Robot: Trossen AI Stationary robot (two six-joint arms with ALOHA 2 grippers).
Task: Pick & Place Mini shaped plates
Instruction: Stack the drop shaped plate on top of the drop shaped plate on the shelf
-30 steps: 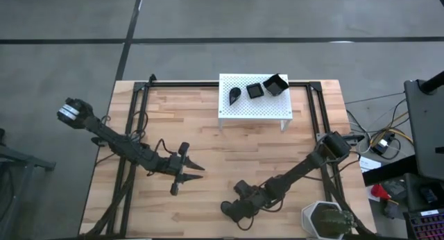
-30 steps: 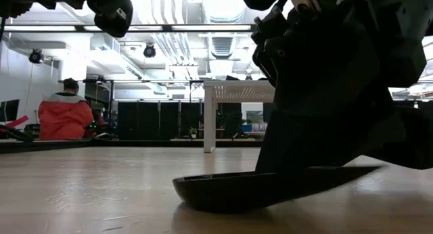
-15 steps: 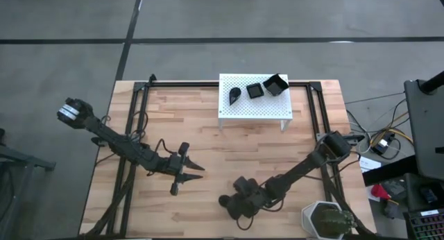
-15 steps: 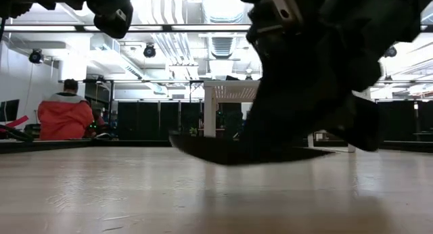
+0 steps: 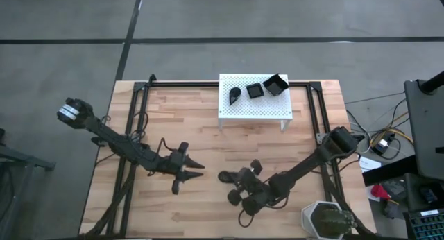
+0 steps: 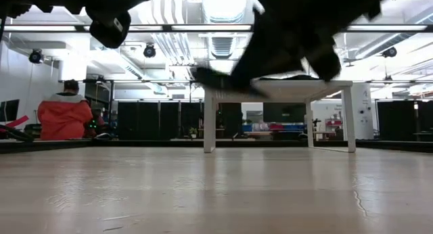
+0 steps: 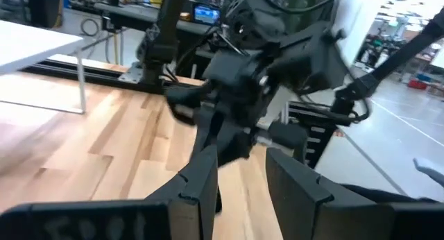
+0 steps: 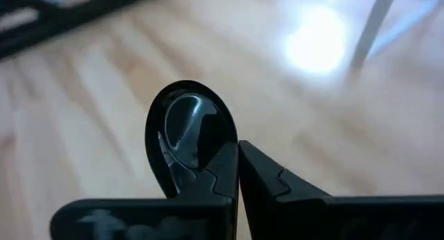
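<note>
My right gripper (image 5: 232,179) is shut on a small black teardrop-shaped plate (image 5: 225,176), over the near middle of the table. That plate (image 8: 184,125) shows near the middle of the right wrist view and high above the tabletop in the low view (image 6: 223,82). Three more black plates rest flat on the white perforated stand (image 5: 236,109): a teardrop one (image 5: 235,96), a small square one (image 5: 254,90) and a larger square one (image 5: 275,84). My left gripper (image 5: 197,170) waits open just left of the held plate, touching nothing. My right gripper pinches the teardrop plate's rim (image 8: 223,151) between its two fingers, one finger (image 8: 208,181) over the dish's hollow and the other (image 8: 270,181) outside it. The plate juts forward beyond the fingertips, lifted clear of the table.
A white pot with a green plant (image 5: 326,220) stands at the table's near right corner, beside the right arm. Black rails (image 5: 139,122) run along the table's left and right sides. Bare wood (image 5: 208,139) lies between the stand and the grippers. A person in red (image 6: 64,115) sits far behind.
My right gripper has risen and moved toward the far edge with the teardrop plate. The plate lay on the tabletop a second ago and now hangs well above it, lifted clear. My left gripper has stayed almost in place.
</note>
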